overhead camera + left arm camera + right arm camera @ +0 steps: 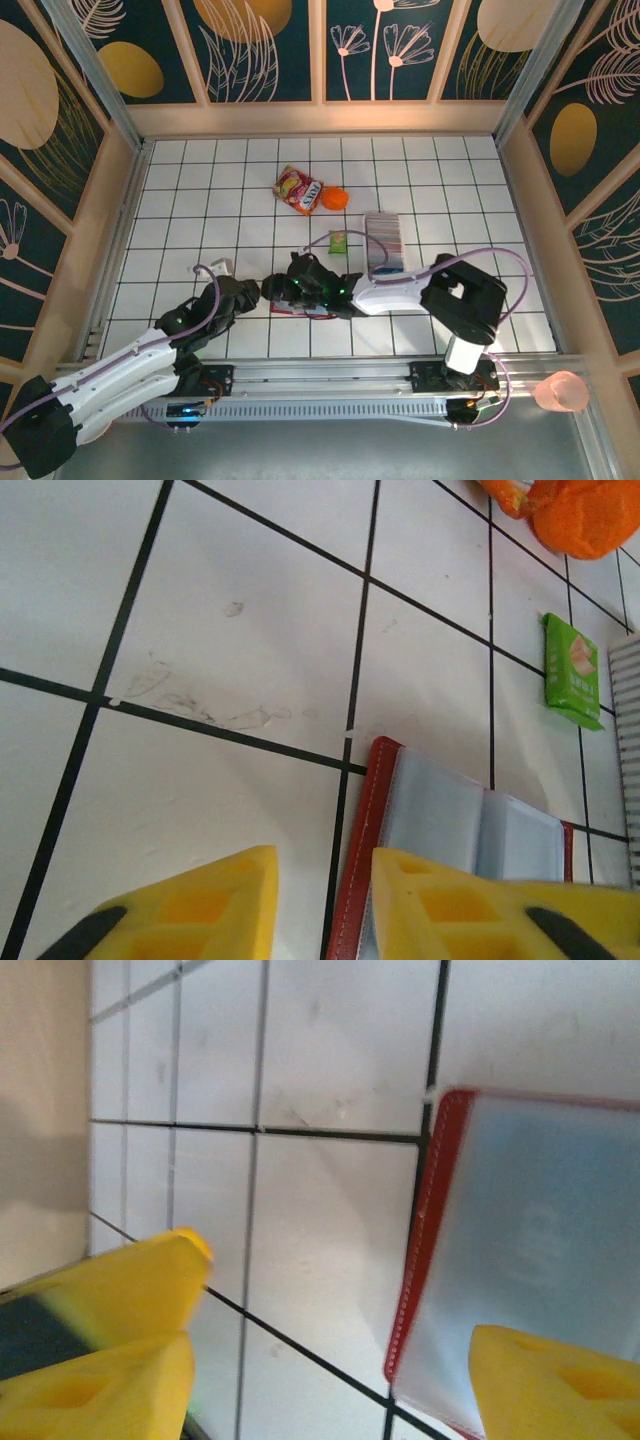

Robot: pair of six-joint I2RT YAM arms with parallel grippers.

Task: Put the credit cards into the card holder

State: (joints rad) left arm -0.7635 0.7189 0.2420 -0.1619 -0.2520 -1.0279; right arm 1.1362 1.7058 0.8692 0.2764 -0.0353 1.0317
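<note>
The card holder point(303, 311) lies open on the tiled floor, red-edged with bluish-grey pockets point(452, 820), mostly hidden under the arms in the top view. My left gripper point(252, 290) point(325, 905) is open. The holder's red left edge sits in the gap, and its right finger point(470, 905) is over the left pocket. My right gripper point(285, 283) point(330, 1380) stands wide open, one finger point(555, 1385) over the holder's pocket point(540, 1230), the other out over bare tile. The credit cards point(383, 238) stand in a row at the right, away from both grippers.
A green packet point(338, 241) point(572, 670) lies near the cards. A red-and-yellow snack packet point(298, 190) and an orange object point(334, 199) point(585, 515) lie farther back. Walls enclose the floor.
</note>
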